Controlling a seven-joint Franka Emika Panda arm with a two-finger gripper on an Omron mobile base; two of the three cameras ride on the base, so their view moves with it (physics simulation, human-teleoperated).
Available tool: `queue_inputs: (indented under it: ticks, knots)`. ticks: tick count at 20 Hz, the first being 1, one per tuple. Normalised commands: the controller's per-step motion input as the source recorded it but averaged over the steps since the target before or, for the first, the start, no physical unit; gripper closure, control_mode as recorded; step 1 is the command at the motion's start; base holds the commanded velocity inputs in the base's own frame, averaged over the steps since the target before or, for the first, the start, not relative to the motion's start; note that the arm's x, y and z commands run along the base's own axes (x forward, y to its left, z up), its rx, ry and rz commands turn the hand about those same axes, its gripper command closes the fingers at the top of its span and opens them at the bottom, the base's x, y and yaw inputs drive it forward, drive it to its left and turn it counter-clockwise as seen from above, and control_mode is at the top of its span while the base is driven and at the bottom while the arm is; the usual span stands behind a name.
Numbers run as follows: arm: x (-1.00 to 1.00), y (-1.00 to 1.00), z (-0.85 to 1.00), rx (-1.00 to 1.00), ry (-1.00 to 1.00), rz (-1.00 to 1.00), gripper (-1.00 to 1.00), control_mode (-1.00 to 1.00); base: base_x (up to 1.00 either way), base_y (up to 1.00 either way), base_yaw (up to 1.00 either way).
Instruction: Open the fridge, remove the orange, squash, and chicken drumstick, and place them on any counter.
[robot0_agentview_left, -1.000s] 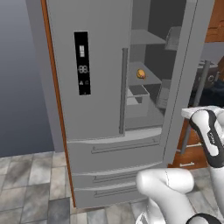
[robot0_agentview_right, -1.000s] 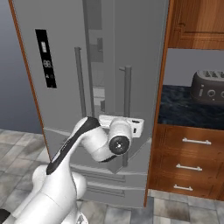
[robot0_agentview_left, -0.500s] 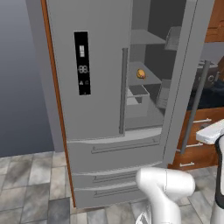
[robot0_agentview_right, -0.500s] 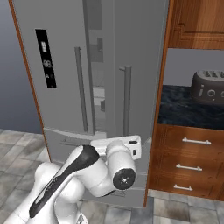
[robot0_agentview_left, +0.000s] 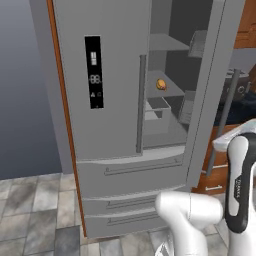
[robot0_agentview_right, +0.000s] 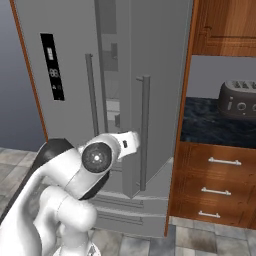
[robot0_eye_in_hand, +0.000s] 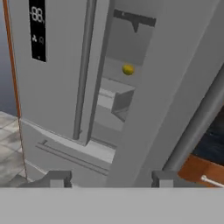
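Note:
The grey steel fridge (robot0_agentview_left: 110, 100) (robot0_agentview_right: 70, 55) (robot0_eye_in_hand: 52, 96) has its left door shut and its right door (robot0_agentview_left: 215, 90) (robot0_agentview_right: 155, 75) swung partly open. On a shelf inside lies the orange (robot0_agentview_left: 161, 84) (robot0_eye_in_hand: 127, 69), small and round. The squash and the chicken drumstick are hidden. My gripper (robot0_eye_in_hand: 109, 179) is open with nothing between its fingertips. It hangs low in front of the gap, facing the shelves and well short of the orange. The hand (robot0_agentview_right: 126, 142) sits just left of the open door's bar handle (robot0_agentview_right: 145, 130) (robot0_eye_in_hand: 197, 127). The black counter (robot0_agentview_right: 205, 125) lies to the right.
A toaster (robot0_agentview_right: 237, 100) stands on the counter, above wooden drawers (robot0_agentview_right: 215, 185) and under a wooden wall cabinet (robot0_agentview_right: 225, 25). Three wide fridge drawers (robot0_agentview_left: 130, 200) are shut below the doors. A white bin (robot0_agentview_left: 157, 107) sits on a lower shelf. The floor is grey tile (robot0_agentview_left: 35, 200).
The arm has folded and the hand has come off the open door's handle, back to its left. The door stands as before.

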Motion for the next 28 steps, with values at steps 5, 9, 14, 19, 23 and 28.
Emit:
queue_inputs:
  ticks: [5, 9, 14, 19, 23, 28]
  knots:
    - [-0.02, 0.50, 0.51, -0.16, 0.17, -0.03, -1.00, -1.00, 0.00, 0.00, 0.00]
    - [0.24, 0.74, 0.02, -0.21, 0.31, -0.06, -1.00, -1.00, 0.00, 0.00, 0.00]
    - [-0.08, 0.48, 0.04, -0.17, -0.07, 0.00, -1.00, -1.00, 0.00, 0.00, 0.00]
    - [0.37, 0.36, 0.49, -0.28, 0.03, -0.25, -1.00, -1.00, 0.00, 0.00, 0.00]
    - [0.57, 0.03, 0.48, -0.32, 0.06, -0.33, -1.00, -1.00, 0.00, 0.00, 0.00]
    - [0.79, -0.29, 0.15, -0.15, 0.08, -0.28, -1.00, -1.00, 0.00, 0.00, 0.00]
